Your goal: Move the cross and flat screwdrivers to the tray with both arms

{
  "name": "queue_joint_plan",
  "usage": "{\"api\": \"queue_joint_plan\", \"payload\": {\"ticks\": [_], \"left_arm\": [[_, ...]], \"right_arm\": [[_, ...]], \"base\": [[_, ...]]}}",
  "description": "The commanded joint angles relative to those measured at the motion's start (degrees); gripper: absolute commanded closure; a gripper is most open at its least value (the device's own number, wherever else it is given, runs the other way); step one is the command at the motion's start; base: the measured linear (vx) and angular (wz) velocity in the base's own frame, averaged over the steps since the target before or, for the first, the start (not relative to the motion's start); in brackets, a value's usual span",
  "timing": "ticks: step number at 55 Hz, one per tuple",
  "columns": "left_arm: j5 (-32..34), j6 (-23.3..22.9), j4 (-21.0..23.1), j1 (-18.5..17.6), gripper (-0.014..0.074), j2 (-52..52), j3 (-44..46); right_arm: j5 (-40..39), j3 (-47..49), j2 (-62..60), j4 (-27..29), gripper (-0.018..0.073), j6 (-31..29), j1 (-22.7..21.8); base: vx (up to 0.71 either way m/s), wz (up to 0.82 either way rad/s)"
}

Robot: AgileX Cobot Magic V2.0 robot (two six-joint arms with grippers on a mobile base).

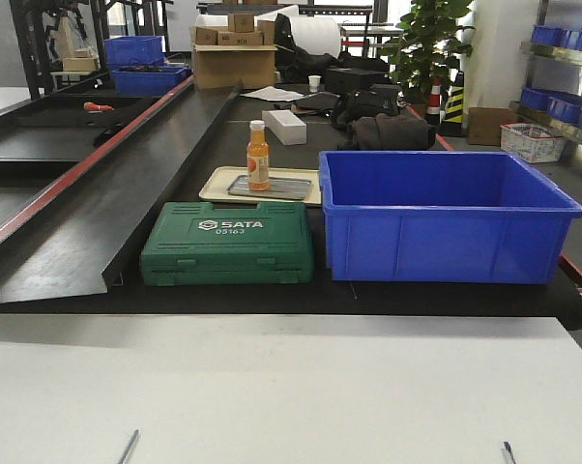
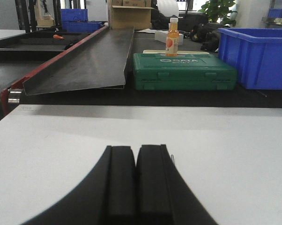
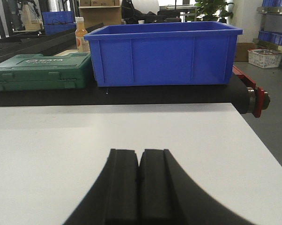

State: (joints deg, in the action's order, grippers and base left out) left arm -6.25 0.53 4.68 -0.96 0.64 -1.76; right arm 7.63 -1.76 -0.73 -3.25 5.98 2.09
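The grey metal tray point(image 1: 286, 188) lies on a cream tray point(image 1: 214, 187) behind the green toolbox, with an orange bottle point(image 1: 258, 155) standing on it. No black-and-green screwdriver handle shows in any view. Two thin slanted rods poke up at the bottom edge of the front view, one silver point(image 1: 129, 447) and one dark point(image 1: 509, 451); I cannot tell what they are. My left gripper point(image 2: 135, 147) is shut, low over the white table, with a thin silver sliver point(image 2: 172, 159) beside its right finger. My right gripper point(image 3: 140, 151) is shut with nothing between the jaws.
A green SATA toolbox point(image 1: 228, 242) and a deep blue bin point(image 1: 446, 215) stand on the black belt beyond the white table point(image 1: 291, 387). A sloped black metal chute point(image 1: 127, 174) runs along the left. Boxes, bags and more blue bins are at the back.
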Motion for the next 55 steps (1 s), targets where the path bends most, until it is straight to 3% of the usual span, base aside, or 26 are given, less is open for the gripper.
{"api": "queue_joint_plan", "payload": {"ticks": [1,44,55], "left_arm": [[7.1,-0.1,0.1,0.1,0.0602,0.7,1.8],[7.9,-0.1,0.1,0.1,0.0602,0.7,1.8],[12.2,-1.6,0.1,0.1,0.0602,0.7,2.3]], "right_arm": [[-4.9,-0.4,-0.2,-0.4,0.0567,-0.2,-0.4],[-5.4,-0.4,-0.2,-0.5,0.0567,-0.2,-0.4],[-9.5,-0.4,-0.2,-0.5,0.0567,-0.2,-0.4]], "base": [[0.0,0.0],[0.0,0.0],[0.0,0.0]]}}
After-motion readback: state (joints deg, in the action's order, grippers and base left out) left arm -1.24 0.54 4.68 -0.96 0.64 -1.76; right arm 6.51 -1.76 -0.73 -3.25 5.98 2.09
